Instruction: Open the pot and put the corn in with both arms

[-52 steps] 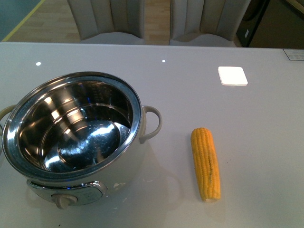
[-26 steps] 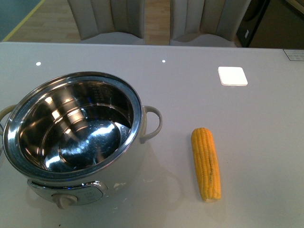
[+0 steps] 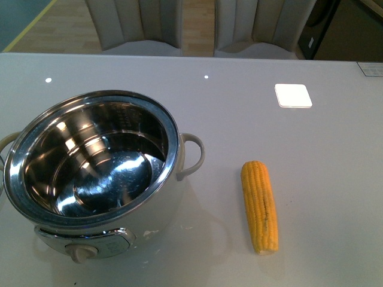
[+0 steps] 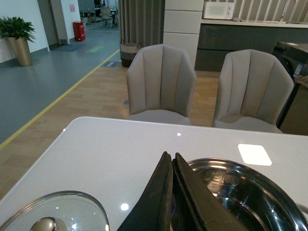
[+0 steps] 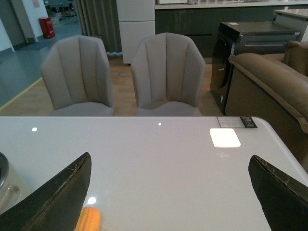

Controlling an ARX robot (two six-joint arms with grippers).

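Open-mouthed pot [image 3: 158, 209], corn [image 3: 260, 207] lying well apart

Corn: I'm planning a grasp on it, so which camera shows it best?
The front view: the whole corn lies fully visible on the table. The right wrist view catches only one end, cropped; the left wrist view shows none of it.

A glossy white table [image 3: 335, 179] reflects a white square ceiling light towards its far right corner. Just beyond the far edge, a grey padded chair [image 4: 161, 82] and a second grey chair [image 4: 252, 89] stand side by side on wood flooring. A brown sofa [image 5: 274, 82] sits next to a black appliance [image 5: 245, 48]. Further back, a potted plant [image 4: 18, 29] stands by a white wall, and a microwave [image 4: 219, 9] rests on a counter.
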